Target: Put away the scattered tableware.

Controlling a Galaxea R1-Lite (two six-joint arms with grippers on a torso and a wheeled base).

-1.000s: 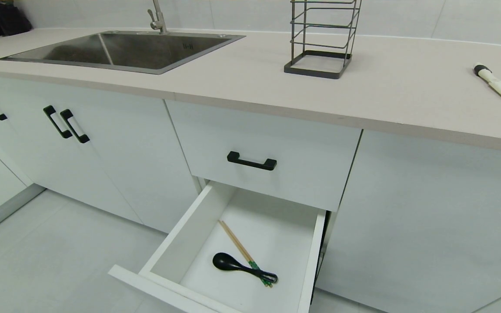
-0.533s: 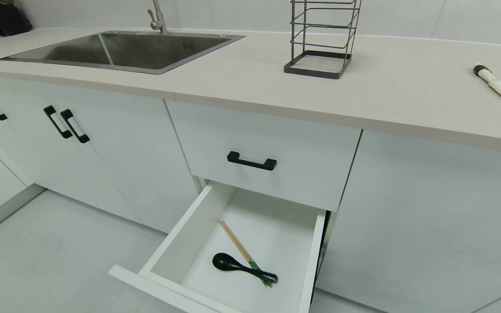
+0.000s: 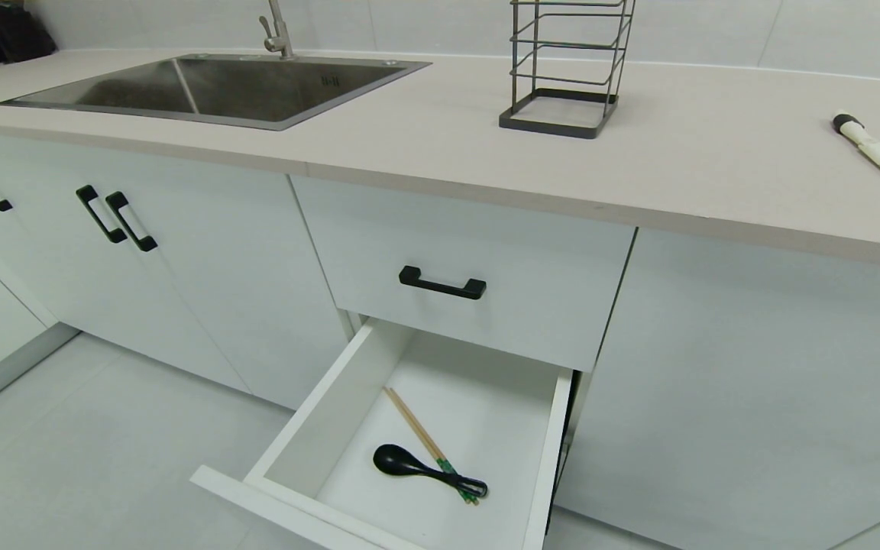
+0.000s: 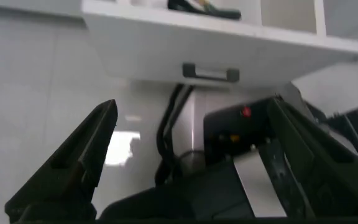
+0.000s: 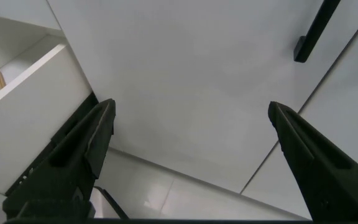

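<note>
Two pieces lie inside the open drawer (image 3: 299,435): a black spoon (image 3: 409,464) and a pair of wooden chopsticks (image 3: 413,422), the spoon's handle crossing the chopsticks' green ends toward the drawer's front. One white utensil (image 3: 879,155) with a black end rests flat on the counter (image 3: 715,168), above and well right of the drawer.

Assessment: it looks light, stiff and smooth, probably slippery. Grip across the middle of its rounded white body. Its function cannot be determined.

The counter is matte beige. A dark wire rack (image 3: 562,114) stands above the drawer, and a steel sink (image 3: 272,124) is up to its left.

Left gripper (image 4: 191,107), low before the drawer front, is spread wide and empty. Right gripper (image 5: 188,109), beside the drawer, likewise.
</note>
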